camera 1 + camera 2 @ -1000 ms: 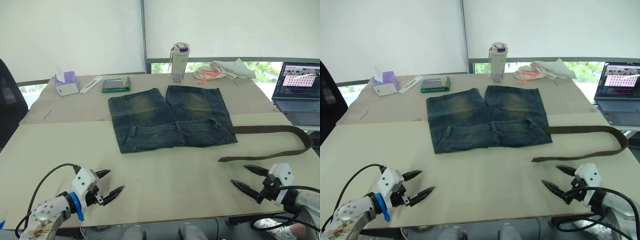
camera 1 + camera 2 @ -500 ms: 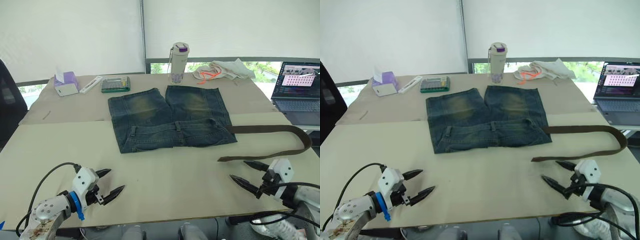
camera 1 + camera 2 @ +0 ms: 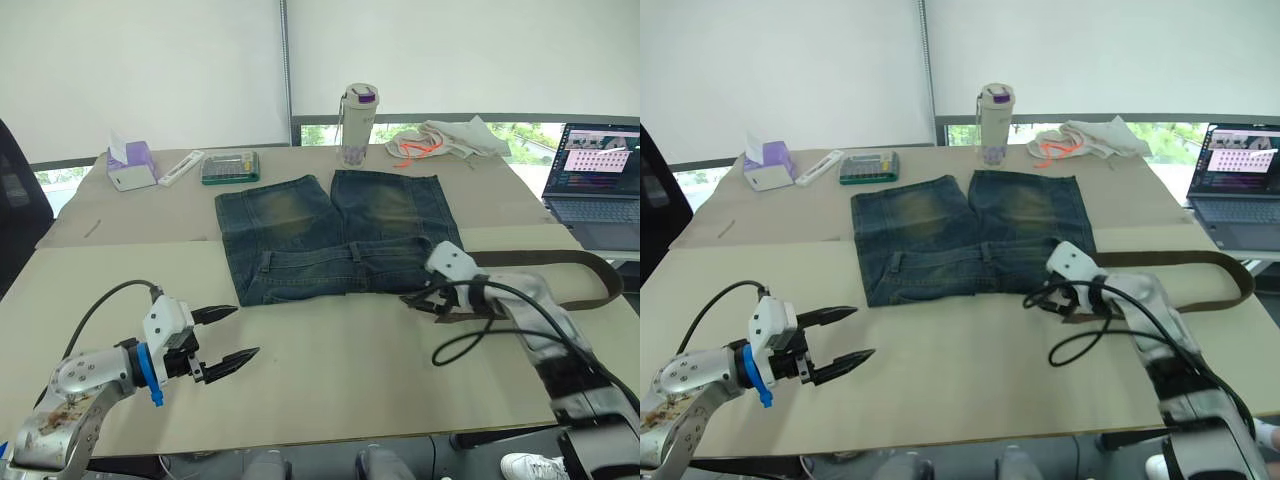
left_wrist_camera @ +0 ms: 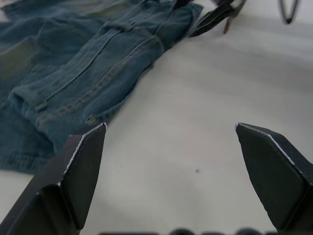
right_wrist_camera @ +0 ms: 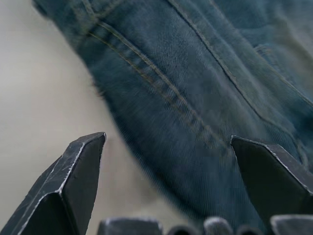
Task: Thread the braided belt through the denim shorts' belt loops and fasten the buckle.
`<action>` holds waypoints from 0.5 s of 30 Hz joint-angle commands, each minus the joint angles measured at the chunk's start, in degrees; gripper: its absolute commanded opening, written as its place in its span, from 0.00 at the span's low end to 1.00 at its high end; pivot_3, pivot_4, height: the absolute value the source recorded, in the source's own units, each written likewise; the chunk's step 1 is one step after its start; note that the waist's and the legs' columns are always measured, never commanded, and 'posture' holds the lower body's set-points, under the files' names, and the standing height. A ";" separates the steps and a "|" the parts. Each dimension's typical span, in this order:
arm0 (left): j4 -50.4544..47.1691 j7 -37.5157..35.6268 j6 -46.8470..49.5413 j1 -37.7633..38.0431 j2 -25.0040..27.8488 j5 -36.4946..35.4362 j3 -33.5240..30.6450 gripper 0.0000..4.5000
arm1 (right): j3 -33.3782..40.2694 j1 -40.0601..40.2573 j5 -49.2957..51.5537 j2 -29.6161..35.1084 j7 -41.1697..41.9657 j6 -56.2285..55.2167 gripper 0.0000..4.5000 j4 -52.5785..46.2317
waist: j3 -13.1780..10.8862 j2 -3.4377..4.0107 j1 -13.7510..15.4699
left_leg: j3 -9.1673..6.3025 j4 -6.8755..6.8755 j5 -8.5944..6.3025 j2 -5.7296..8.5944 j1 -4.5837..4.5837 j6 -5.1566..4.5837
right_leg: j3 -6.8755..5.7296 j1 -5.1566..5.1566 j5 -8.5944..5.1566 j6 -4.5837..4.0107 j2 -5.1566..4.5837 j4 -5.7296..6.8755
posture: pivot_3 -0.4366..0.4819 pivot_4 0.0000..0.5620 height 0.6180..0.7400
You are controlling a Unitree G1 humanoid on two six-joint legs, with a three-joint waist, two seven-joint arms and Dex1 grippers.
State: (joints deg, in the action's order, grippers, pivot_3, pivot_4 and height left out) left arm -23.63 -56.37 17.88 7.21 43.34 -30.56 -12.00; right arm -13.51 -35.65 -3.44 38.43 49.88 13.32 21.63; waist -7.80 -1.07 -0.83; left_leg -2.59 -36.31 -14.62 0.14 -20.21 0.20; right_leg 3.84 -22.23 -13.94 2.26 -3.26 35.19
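Observation:
The denim shorts (image 3: 330, 235) lie flat mid-table, waistband toward me, with belt loops (image 3: 266, 263) showing on it. The braided belt (image 3: 585, 260) runs right from the waistband's right end, curls back near the table's right edge, and its near strand passes under my right arm. I cannot make out the buckle. My right gripper (image 3: 415, 300) is open just off the shorts' near right corner; in the right wrist view the denim hem (image 5: 195, 98) lies ahead of its open fingers. My left gripper (image 3: 230, 335) is open and empty over bare table, in front of the shorts' left side (image 4: 73, 63).
Along the far edge stand a tissue box (image 3: 133, 165), a white bar (image 3: 181, 168), a green case (image 3: 231, 167), a bottle (image 3: 359, 125) and a crumpled white cloth (image 3: 447, 140). A laptop (image 3: 597, 185) sits off the right side. Black cable (image 3: 470, 345) hangs from my right arm.
My right arm has reached from the near right edge forward and left to the shorts' right waistband corner. My left gripper has moved slightly forward and stayed open.

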 commanded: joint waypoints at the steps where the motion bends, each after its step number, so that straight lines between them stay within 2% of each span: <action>1: -4.05 0.85 1.75 -1.05 1.02 -1.96 -1.42 1.00 | -1.62 -3.97 -4.03 -0.12 -0.76 -2.24 0.95 6.04 | 0.01 -0.02 -0.07 | 0.00 0.00 0.00 -0.01 0.00 0.00 | 0.00 0.01 0.01 -0.01 -0.02 0.01 | 0.48 0.27 1.00; 6: -5.81 2.14 2.86 -0.19 0.97 -1.92 -2.25 1.00 | -1.12 -4.19 -3.51 0.80 2.12 -2.71 0.60 6.22 | 0.01 -0.02 -0.02 | -0.05 -0.02 0.00 -0.02 0.01 0.00 | -0.01 0.03 0.03 -0.02 -0.04 0.02 | 0.48 0.27 1.00; 13: -5.70 2.87 2.36 0.00 0.71 -0.75 -0.88 1.00 | 0.89 3.09 -0.19 4.71 8.12 3.61 0.03 -6.79 | 0.01 -0.01 0.07 | -0.15 -0.01 0.00 -0.02 -0.01 0.00 | -0.08 0.03 0.03 -0.01 -0.06 0.03 | 0.48 0.27 1.00; 15: -5.81 2.92 2.67 -0.63 0.73 -0.91 -0.37 1.00 | 1.93 6.40 0.96 6.67 9.71 6.24 0.00 -12.07 | 0.01 0.00 0.23 | -0.17 -0.01 0.00 -0.03 -0.01 0.00 | -0.07 0.03 0.03 -0.01 -0.06 0.04 | 0.48 0.27 1.00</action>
State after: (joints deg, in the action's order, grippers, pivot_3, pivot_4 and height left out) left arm -28.02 -53.54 20.39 7.18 43.61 -31.28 -12.19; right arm -12.79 -30.67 -3.95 43.52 57.45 17.13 13.46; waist -7.79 -1.07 -0.61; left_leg -2.80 -36.32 -14.62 0.12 -20.22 0.20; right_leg 3.72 -22.19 -13.91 2.25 -3.32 35.22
